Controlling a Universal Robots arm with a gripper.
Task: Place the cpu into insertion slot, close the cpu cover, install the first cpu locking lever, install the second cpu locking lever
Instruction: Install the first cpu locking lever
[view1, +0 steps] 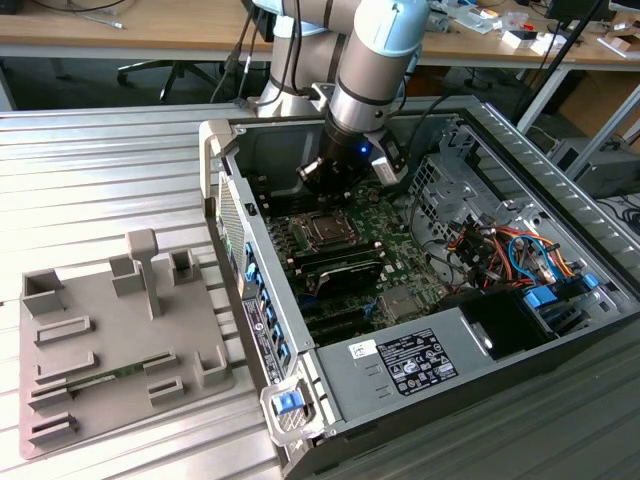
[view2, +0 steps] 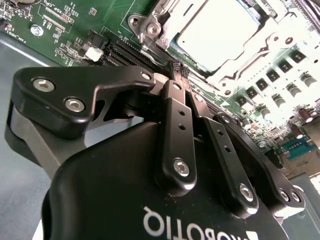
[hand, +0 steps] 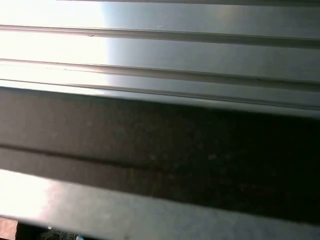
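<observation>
Both fingers (view2: 176, 107) are clenched, holding nothing; you've got the cpu (view2: 220, 30) seated under its cover (view2: 250, 47), just past the fingertips.

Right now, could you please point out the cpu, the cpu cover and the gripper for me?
cpu (view2: 220, 30), second wrist view, on its bright metal top.
cpu cover (view2: 270, 42), second wrist view, on the frame edge beside the chip.
gripper (view2: 179, 70), second wrist view, at the closed fingertips.
</observation>
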